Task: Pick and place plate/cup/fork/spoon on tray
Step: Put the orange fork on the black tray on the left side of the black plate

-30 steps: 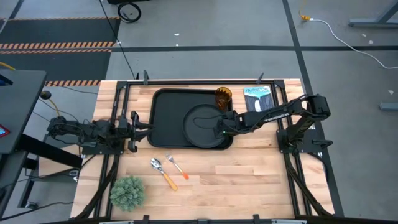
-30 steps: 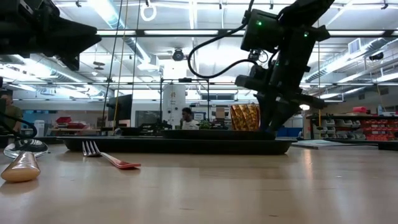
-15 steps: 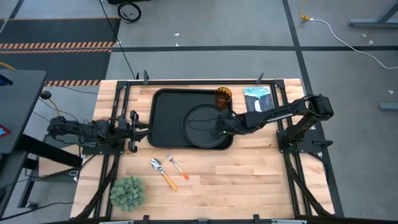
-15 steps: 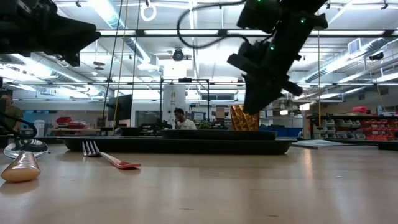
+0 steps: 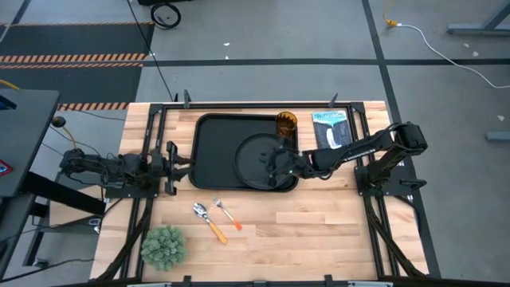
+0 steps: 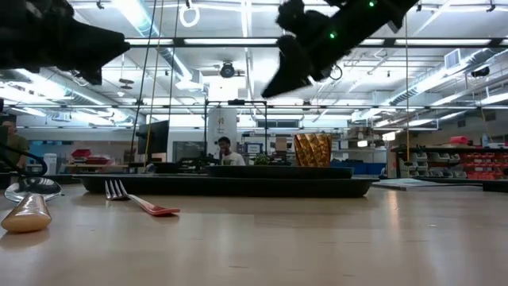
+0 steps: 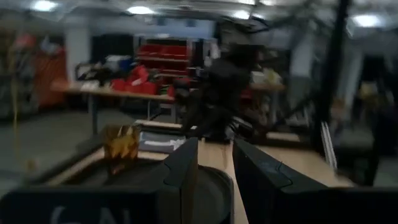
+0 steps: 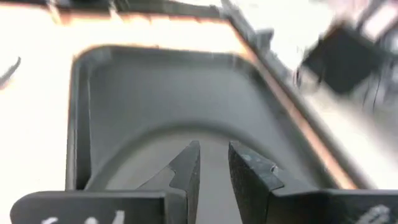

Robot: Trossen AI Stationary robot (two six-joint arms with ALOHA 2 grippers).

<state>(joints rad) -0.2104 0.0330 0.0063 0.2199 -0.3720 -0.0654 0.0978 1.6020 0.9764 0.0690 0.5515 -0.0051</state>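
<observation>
spoon (image 5: 200, 210) and fork (image 5: 225, 212) on bench, lower-centre of high view | plate (image 5: 256, 159) now on tray (image 5: 213, 151), right tool (image 5: 278, 165) lifted off it, fingers narrowly parted, empty | cup (image 5: 286, 124) at tray's far corner; low view alone shows the lift | left tool (image 5: 186, 162) waits left, narrowly parted

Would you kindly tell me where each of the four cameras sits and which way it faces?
High view: above the table, looking straight down on tray, plate and both arms.
Low view: at table-top height, looking level past fork and spoon to the tray; the right arm hangs overhead.
Left wrist view: on the left arm, facing across the table; its own fingers show.
Right wrist view: on the right arm, looking down at the plate on the tray; its fingers show.
Shared: the cup appears in the high, low and left wrist views.
</observation>
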